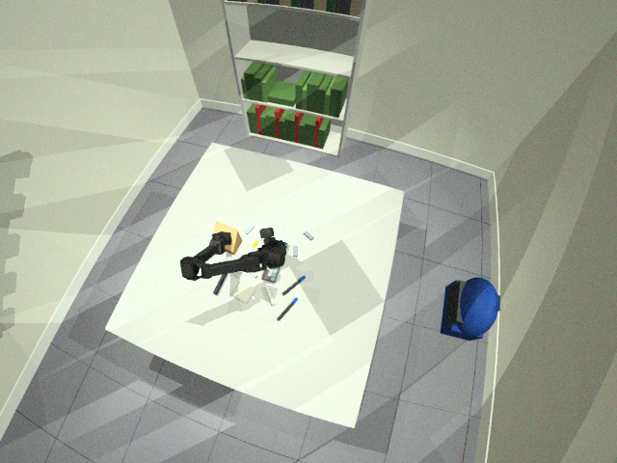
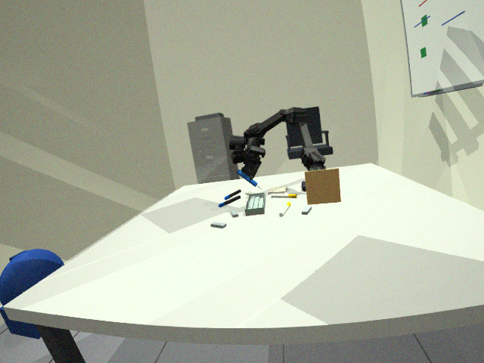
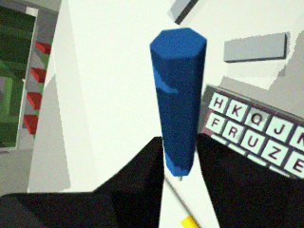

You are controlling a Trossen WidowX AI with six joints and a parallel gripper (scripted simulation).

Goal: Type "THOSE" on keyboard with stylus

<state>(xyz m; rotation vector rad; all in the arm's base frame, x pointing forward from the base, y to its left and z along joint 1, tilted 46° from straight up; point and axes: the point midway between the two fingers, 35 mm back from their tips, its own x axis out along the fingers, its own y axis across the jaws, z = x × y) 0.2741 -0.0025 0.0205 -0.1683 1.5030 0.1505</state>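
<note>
My gripper (image 2: 249,176) (image 3: 179,142) is shut on the blue hexagonal stylus (image 2: 244,176) (image 3: 180,95). In the exterior view the stylus slants, its thin tip pointing down to the right, above the far end of the keyboard (image 2: 255,202) (image 3: 205,129). The tip appears raised off the keys; its exact height is unclear. The wrist view shows the keyboard at the right, with the keys H, K, Q, J and F, R, U, Z, E readable; its lower rows are partly hidden by the finger. In the top view the arm covers the fingers and much of the keyboard (image 1: 270,275).
Two dark pens with blue ends (image 1: 287,309) (image 2: 233,193) lie beside the keyboard. Small grey blocks (image 1: 308,234) (image 2: 218,224) (image 3: 256,48) lie nearby. A brown block (image 1: 228,237) (image 2: 323,186) stands near the arm's base. Yellow-ended pens (image 2: 284,195) lie between it and the keyboard.
</note>
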